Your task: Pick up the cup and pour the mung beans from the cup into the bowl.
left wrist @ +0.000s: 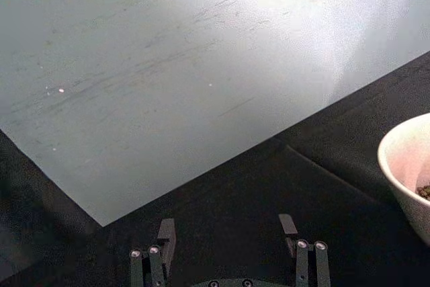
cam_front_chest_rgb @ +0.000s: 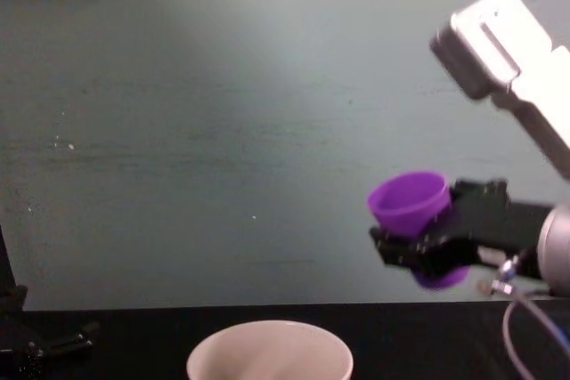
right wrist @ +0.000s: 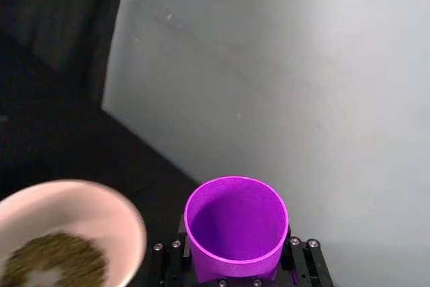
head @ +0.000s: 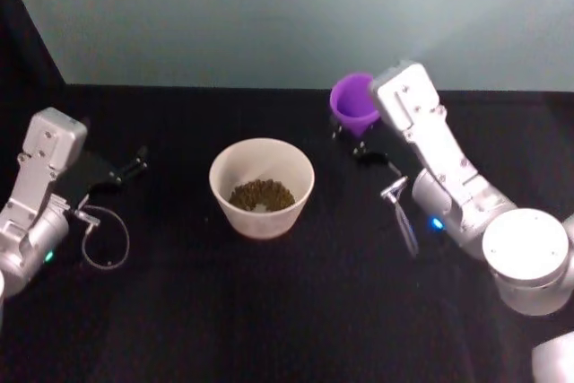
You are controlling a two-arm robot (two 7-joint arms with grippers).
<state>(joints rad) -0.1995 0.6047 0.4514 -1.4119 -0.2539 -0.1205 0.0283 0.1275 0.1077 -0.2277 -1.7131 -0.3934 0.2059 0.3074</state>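
Observation:
The purple cup hangs in the air to the right of and behind the bowl, with my right gripper shut on its lower body. In the chest view the cup is tilted slightly and well above the table. From the right wrist its inside looks bare purple. The off-white bowl stands at the table's middle with mung beans heaped in its bottom. My left gripper rests low at the left, open and holding nothing, its fingers spread apart.
A black table runs back to a pale grey-green wall. A loose cable loop hangs by the left arm. The right arm's elbow and base take up the near right. The bowl's rim shows to one side of the left gripper.

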